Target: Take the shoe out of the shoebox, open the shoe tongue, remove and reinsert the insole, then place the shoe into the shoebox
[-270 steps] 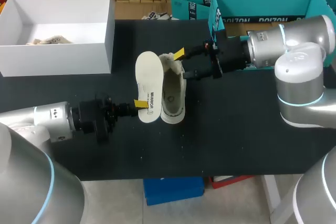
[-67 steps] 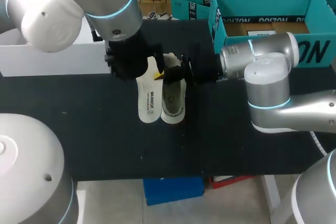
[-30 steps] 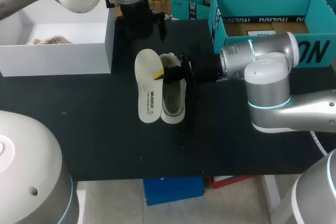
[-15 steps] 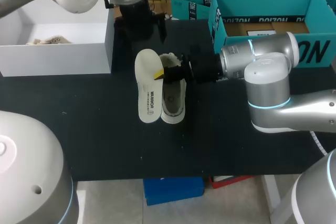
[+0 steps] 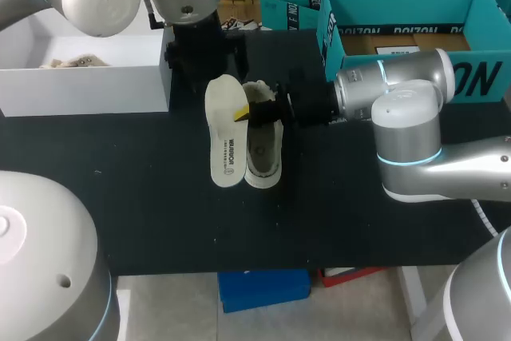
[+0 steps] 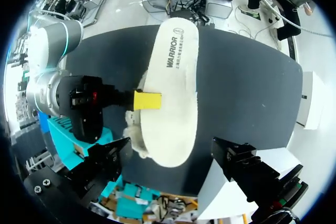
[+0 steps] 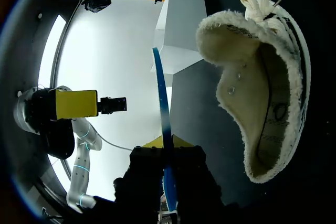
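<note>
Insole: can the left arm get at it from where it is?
Probably yes. The left end effector hangs open over one end of the insole, with nothing between them. The right end effector grips only the insole's edge beside the shoe, leaving the rest free.

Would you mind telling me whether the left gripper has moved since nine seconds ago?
Yes. The left gripper went from the near end of the insole to its far end, beside the white shoebox.
</note>
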Robot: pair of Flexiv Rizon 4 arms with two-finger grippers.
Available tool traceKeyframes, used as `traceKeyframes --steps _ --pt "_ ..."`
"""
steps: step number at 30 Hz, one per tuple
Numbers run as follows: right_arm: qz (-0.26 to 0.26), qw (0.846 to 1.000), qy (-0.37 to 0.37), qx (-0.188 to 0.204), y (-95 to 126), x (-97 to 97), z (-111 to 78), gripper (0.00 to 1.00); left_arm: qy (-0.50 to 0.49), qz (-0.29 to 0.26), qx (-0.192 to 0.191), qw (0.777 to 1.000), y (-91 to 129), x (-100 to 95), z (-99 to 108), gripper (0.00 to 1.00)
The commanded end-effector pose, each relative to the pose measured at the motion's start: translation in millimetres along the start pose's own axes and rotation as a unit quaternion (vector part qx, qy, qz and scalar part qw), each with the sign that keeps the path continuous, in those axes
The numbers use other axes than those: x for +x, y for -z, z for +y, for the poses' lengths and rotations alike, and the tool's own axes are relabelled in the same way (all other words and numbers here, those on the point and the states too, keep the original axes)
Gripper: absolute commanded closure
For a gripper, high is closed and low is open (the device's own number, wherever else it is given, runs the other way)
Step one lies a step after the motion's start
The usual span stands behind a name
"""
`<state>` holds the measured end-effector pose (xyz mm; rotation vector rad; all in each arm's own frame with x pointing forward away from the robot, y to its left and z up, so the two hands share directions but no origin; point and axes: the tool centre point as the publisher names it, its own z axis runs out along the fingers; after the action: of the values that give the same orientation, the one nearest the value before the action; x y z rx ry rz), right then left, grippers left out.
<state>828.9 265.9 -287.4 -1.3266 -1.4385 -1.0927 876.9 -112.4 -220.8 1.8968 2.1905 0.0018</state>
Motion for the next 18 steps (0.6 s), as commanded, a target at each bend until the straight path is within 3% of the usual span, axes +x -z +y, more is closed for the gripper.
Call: traceKeyframes --steps 1,18 --pt "0.000 1.000 0.000 -0.001 -1 -0.7 0.0 1.00 0.000 -0.006 -0.014 1.000 12 10.7 -21 0.00" --pt "0.000 1.000 0.000 -0.001 -1 -0.7 0.0 1.00 -0.003 -0.017 -0.014 1.000 27 17.0 -84 0.00"
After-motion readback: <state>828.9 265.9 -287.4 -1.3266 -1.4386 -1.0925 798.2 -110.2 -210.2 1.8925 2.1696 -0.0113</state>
